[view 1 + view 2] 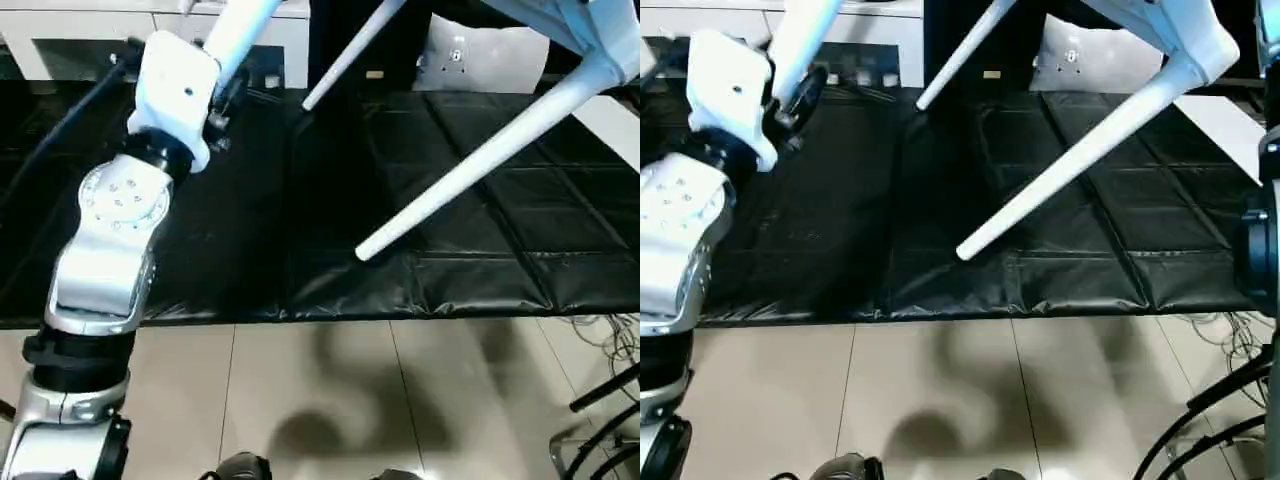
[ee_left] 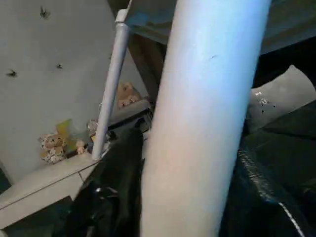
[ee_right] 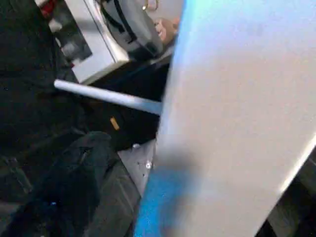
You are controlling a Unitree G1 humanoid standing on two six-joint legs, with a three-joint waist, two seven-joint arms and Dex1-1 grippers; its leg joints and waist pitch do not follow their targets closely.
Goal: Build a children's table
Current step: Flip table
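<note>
The children's table hangs tilted in the air over the mat, its white tabletop at the top right. One long white leg slants down toward the mat, and a second leg angles down behind it. My left arm is raised at the left. My left gripper is shut around a third leg, with a black finger on each side of the tube. A white part of the table lies close against my right gripper. The one black finger that shows stands apart from it.
A black padded mat covers a raised worktable under the table, with beige tiles in front of it. White cabinets line the back, and a grey cushion lies at the mat's far edge. Cables and a black frame sit at the lower right.
</note>
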